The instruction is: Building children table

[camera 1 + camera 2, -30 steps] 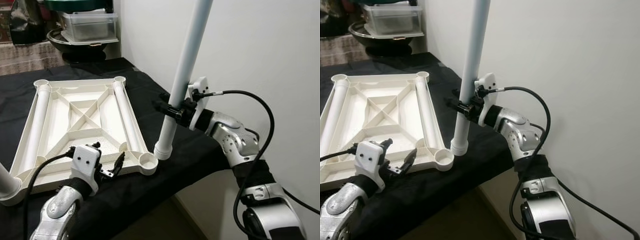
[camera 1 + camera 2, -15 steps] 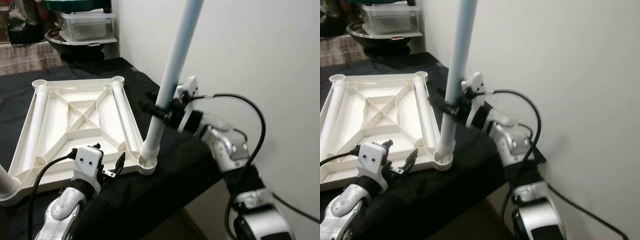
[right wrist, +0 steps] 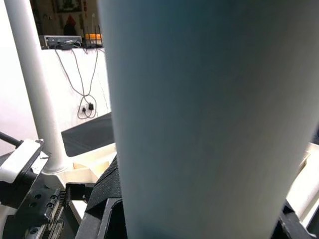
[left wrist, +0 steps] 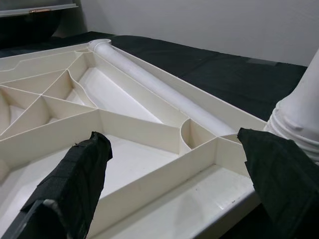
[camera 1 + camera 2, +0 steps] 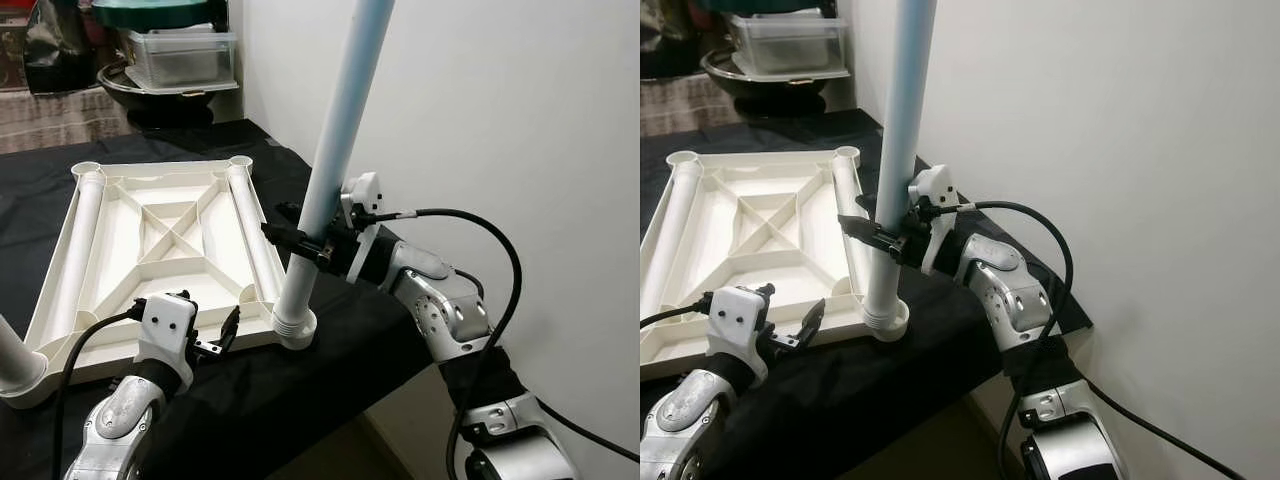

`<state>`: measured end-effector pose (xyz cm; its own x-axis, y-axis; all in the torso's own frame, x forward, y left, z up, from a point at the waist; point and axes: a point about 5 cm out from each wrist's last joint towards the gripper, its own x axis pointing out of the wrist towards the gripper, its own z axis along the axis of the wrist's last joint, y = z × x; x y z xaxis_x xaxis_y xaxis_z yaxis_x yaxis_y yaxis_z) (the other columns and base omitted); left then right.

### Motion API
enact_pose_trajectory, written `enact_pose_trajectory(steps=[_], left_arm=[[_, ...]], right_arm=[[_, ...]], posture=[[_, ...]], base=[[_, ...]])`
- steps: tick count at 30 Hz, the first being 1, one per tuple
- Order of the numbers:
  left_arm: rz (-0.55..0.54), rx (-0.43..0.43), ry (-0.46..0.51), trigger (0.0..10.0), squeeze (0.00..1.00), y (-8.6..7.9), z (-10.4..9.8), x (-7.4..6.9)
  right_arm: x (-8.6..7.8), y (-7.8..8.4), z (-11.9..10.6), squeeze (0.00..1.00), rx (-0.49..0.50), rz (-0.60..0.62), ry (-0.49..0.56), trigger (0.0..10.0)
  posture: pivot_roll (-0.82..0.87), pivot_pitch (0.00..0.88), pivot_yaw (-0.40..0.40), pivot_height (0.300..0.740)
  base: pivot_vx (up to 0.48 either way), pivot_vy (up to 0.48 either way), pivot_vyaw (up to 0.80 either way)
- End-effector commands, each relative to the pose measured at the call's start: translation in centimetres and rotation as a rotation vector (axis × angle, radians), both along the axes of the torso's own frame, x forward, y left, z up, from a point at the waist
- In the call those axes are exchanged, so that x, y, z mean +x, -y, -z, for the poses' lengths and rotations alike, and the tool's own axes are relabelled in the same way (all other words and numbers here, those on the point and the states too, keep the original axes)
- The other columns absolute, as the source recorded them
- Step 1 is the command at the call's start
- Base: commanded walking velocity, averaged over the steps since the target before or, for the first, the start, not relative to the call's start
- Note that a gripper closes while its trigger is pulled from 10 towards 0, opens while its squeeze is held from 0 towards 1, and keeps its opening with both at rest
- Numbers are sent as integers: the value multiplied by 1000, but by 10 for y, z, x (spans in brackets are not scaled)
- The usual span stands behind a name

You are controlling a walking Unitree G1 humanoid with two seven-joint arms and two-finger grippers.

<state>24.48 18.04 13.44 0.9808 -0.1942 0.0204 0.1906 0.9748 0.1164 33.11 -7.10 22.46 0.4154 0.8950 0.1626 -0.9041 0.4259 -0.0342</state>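
A cream plastic tabletop (image 5: 160, 235) lies upside down on a black cloth. A long pale leg (image 5: 335, 130) stands nearly upright with its foot end in the tabletop's near right corner socket (image 5: 295, 330). My right gripper (image 5: 300, 243) is shut on the leg a little above the socket. My left gripper (image 5: 212, 335) hovers open at the tabletop's near edge, just left of that socket, holding nothing; its fingers (image 4: 75, 184) frame the rim. A second leg (image 5: 12, 360) stands in the near left corner, and shows in the right wrist view (image 3: 35, 89).
The black-covered table (image 5: 330, 370) ends close to my right, beside a white wall (image 5: 500, 120). At the back stand a clear plastic box (image 5: 180, 55) and a dark bowl (image 5: 150, 85).
My right gripper has carried the leg leftwards from beside the corner onto the near right socket and stood it more upright. The left gripper has stayed at the near edge.
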Motion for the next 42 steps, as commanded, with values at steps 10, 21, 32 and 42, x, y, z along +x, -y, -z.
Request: enact_pose_trajectory(steps=[10,21,32,42], left_arm=[[16,4,-9,10000,0,2,3,1],[22,7,-5,10000,0,1,1,6],[23,1,-12,10000,0,3,4,3],[26,-4,-24,10000,0,4,7,2]], right_arm=[[9,19,41,0,-55,61,-198,0],[-6,2,41,0,-120,-111,-163,0],[-2,-10,37,0,-138,-145,-152,0],[1,-8,43,0,-126,-139,-183,0]], posture=[[46,0,-114,740],[46,0,-113,740],[56,0,-127,740],[65,0,-136,740]], base=[[0,0,0],[0,0,0],[0,0,0],[0,0,0]])
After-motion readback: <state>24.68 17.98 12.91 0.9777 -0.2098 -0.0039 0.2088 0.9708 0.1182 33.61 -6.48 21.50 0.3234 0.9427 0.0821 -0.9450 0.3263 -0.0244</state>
